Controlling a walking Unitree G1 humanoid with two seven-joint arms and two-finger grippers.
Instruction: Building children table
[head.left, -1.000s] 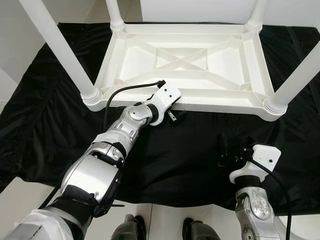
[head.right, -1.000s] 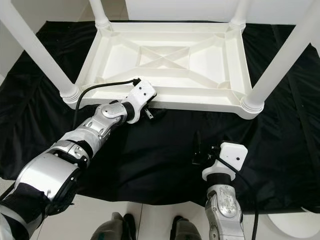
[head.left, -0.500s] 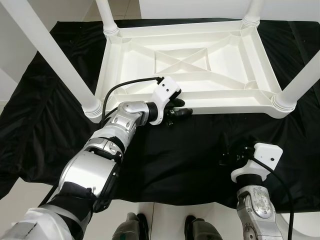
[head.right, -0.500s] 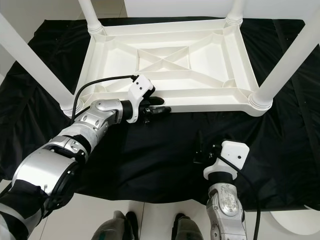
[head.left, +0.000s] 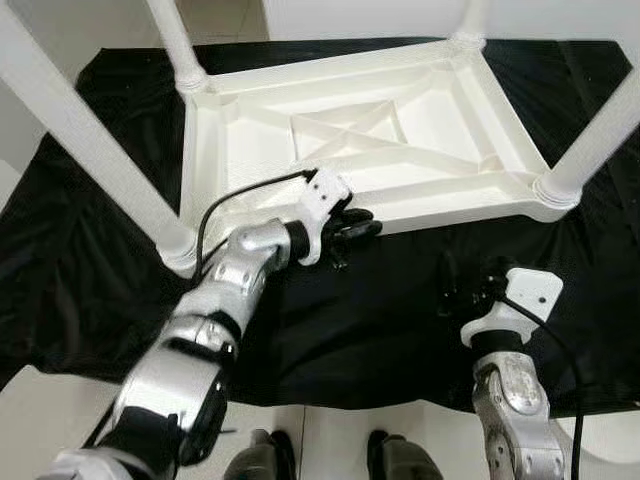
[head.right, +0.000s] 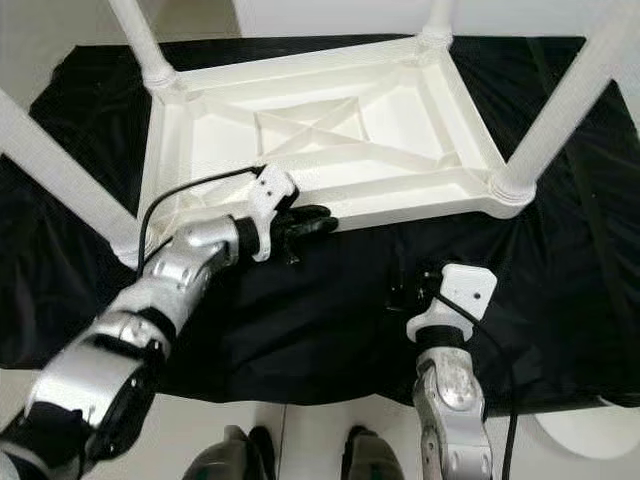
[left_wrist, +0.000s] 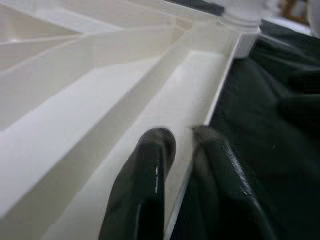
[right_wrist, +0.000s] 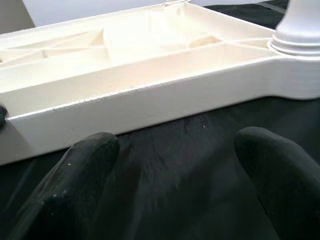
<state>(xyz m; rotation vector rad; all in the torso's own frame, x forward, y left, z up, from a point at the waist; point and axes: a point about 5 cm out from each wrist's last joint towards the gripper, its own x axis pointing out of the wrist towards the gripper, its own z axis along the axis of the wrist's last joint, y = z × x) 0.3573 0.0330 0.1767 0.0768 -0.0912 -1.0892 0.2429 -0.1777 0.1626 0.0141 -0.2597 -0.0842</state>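
A white plastic children's table (head.left: 455, 203) lies upside down on a black cloth (head.left: 360, 320), its legs (head.left: 92, 142) pointing up. My left gripper (head.left: 352, 225) is shut on the table's near rim (left_wrist: 220, 95); one finger (left_wrist: 145, 185) lies inside the rim, the other on the cloth side. My right gripper (head.left: 465, 290) hovers open low over the cloth, a short way in front of the near rim (right_wrist: 150, 105) and short of the near right leg's base (right_wrist: 300, 30). Nothing is between its fingers (right_wrist: 75, 185).
The black cloth spreads over a raised table top, above a pale tiled floor (head.left: 60, 400). My feet (head.left: 260, 460) stand at its near edge. A white round object (head.right: 590, 440) lies on the floor at the near right. The tall legs rise on both sides of my arms.
The table has turned on the cloth: its near left corner came toward me and its near right corner swung away. My left gripper stayed at the near rim. The right gripper barely moved.
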